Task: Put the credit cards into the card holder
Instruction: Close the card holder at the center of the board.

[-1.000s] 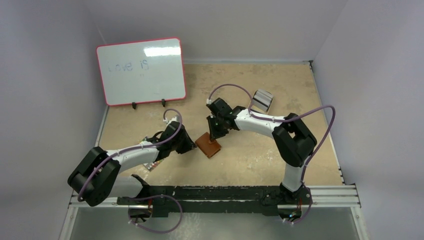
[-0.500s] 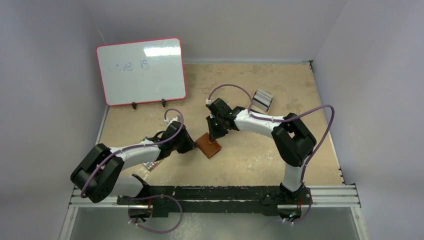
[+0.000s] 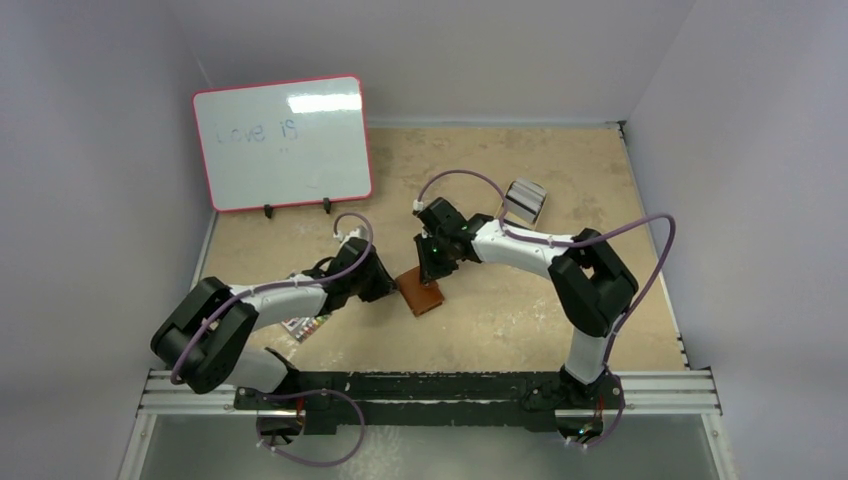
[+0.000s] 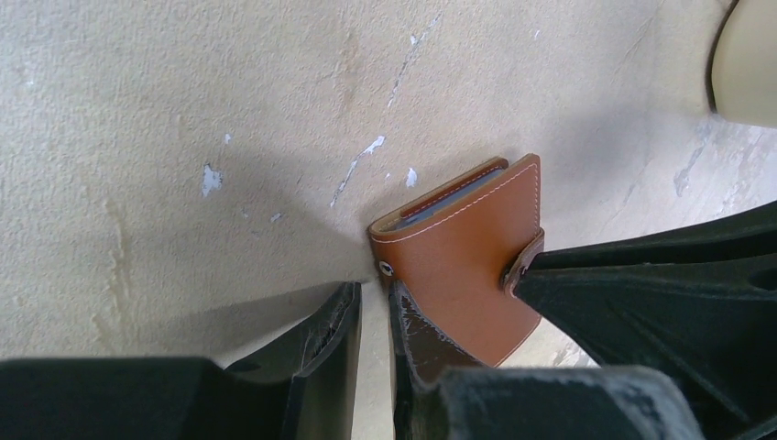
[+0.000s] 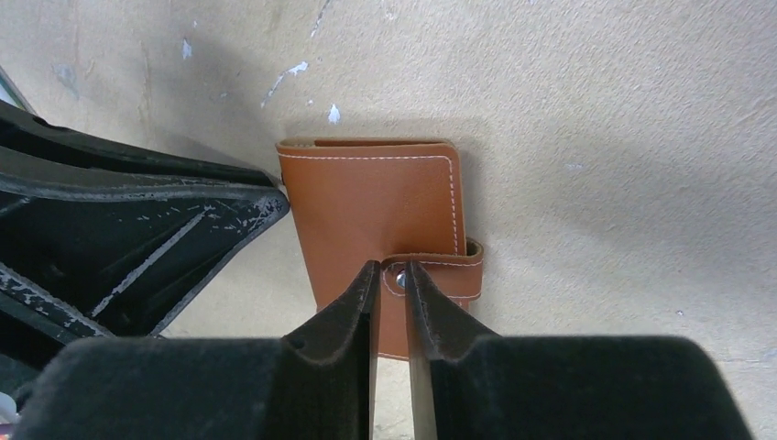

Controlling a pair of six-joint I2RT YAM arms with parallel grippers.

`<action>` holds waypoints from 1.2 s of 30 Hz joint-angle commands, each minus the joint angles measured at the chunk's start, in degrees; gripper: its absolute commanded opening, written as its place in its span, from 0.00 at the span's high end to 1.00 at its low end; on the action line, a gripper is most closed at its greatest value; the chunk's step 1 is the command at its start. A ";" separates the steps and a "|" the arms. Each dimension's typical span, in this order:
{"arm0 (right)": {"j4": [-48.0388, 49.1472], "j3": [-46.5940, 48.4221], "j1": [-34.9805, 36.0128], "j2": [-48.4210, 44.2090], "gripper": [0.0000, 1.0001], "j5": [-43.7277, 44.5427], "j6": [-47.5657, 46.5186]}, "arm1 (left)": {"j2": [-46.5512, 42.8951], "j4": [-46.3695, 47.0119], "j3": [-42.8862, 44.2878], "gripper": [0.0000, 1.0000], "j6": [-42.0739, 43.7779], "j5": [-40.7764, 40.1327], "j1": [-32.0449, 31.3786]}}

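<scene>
So the brown leather card holder (image 3: 420, 291) is lying closed around the middle of the table (image 3: 500, 325). The right gripper (image 5: 388, 275) is at its snap strap (image 5: 442, 273). The left gripper (image 4: 374, 307) is barely cracked apart with nothing in the gap, and one finger (image 4: 421, 335) is on the holder's corner. The credit cards (image 3: 525, 202) sit well apart, toward the far right corner.
</scene>
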 commanded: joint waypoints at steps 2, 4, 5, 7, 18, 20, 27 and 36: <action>0.93 -1.08 0.40 -2.33 0.83 -1.54 -0.10 | 0.98 1.52 1.88 0.83 1.23 -0.16 0.48; 0.94 -1.35 0.38 -2.55 0.83 -1.54 0.04 | 1.14 1.57 1.86 0.83 1.38 -0.20 0.55; 0.89 -1.51 0.38 -2.63 0.83 -1.54 0.09 | 1.17 1.56 1.92 0.83 1.36 -0.26 0.54; 0.94 -1.88 0.39 -2.60 0.83 -1.41 0.31 | 1.22 1.53 1.94 0.83 1.43 -0.27 0.56; 1.36 -2.37 0.40 -1.49 0.87 -0.39 -0.35 | 2.06 1.70 2.22 0.83 1.59 -0.27 0.57; 1.43 -1.89 0.40 -1.20 0.87 1.28 -0.21 | 2.03 1.68 2.30 0.83 1.64 -0.27 0.54; -0.24 -2.55 1.10 -1.26 0.88 3.18 -0.07 | 2.13 1.69 2.43 0.83 1.65 -0.27 0.54; -3.99 -1.61 3.38 -0.63 0.88 7.13 0.41 | 2.31 1.64 2.56 0.83 1.45 -0.23 0.54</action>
